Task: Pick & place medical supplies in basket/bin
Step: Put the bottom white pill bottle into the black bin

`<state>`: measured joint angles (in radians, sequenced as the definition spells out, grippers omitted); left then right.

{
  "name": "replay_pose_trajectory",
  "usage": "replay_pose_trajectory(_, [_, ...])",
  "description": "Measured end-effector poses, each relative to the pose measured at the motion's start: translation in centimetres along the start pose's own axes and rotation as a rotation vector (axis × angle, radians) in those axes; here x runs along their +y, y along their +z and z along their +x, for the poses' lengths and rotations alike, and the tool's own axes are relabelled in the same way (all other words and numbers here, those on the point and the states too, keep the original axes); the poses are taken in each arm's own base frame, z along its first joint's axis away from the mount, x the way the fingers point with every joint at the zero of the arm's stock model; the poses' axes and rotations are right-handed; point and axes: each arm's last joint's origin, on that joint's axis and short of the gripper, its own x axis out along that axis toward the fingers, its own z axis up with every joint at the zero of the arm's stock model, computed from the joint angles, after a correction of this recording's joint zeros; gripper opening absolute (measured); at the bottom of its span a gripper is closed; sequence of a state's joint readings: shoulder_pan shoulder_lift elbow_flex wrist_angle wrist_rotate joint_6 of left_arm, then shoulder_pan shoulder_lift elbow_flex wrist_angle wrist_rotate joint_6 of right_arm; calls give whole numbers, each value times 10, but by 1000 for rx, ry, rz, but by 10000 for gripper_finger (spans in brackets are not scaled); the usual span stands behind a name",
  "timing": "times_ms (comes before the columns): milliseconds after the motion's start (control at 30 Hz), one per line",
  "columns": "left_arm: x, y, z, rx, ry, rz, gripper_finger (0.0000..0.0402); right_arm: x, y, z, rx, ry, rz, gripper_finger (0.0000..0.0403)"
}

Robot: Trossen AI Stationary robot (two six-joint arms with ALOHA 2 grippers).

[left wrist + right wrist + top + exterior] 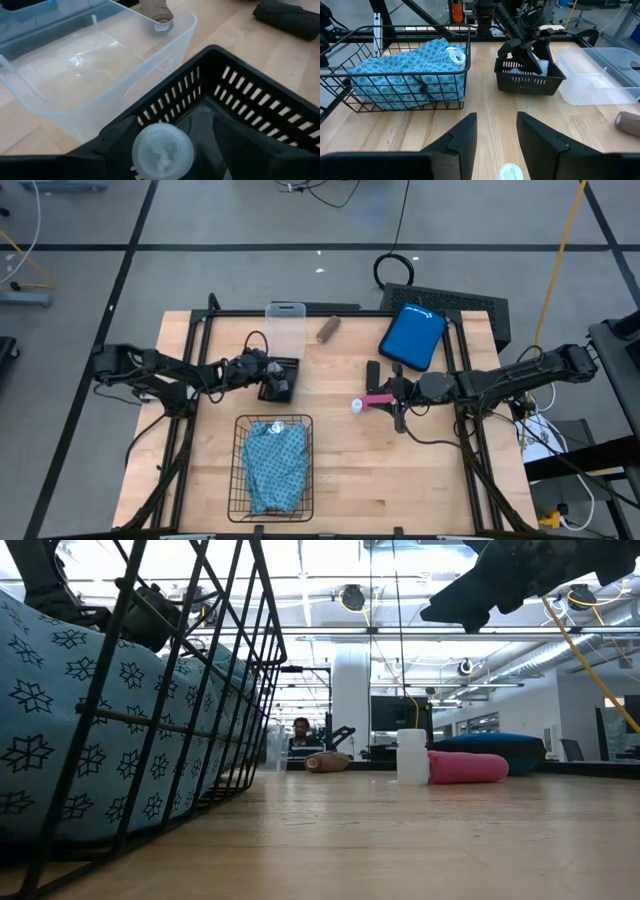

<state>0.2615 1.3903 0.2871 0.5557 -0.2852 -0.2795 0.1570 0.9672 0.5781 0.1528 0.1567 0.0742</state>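
My left gripper (527, 56) reaches down into the small black slotted tray (527, 85), fingers spread, with a white-capped vial (162, 149) standing between them. My right gripper (495, 131) hovers open above the table, over the pink roll (378, 400) and a white vial (356, 406), both resting on the wood. The folded teal patterned cloth (276, 465) lies in the black wire basket (240, 480), a crumpled white wrapper (456, 55) on top of it. The brown roll (328, 328) and the small black block (372, 370) lie on the table. My left gripper has the white-capped vial (162, 149) between its fingers inside the small black tray, coming at it slanting down from the table's left. I cannot tell whether the fingers touch the vial. The vial stands upright, cap up.
A clear plastic box (285, 320) stands just beyond the small tray at the far edge. A blue pouch (412, 335) lies at the far right. Bare wood stretches between the wire basket and the right arm.
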Motion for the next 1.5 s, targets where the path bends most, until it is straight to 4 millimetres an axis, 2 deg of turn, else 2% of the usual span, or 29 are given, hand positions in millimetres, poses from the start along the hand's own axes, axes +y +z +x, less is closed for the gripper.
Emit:
replay_pose_trajectory(200, [0,0,0,0,0,-19,295,0,0,0,1,0,0,128])
replay_pose_trajectory(933, [-6,-1,-2,-1,-30,-55,276,0,0,0,1,0,0,128])
replay_pose_trajectory(1500, [-13,10,0,-44,-57,-39,280,0,0,0,3,1,0,128])
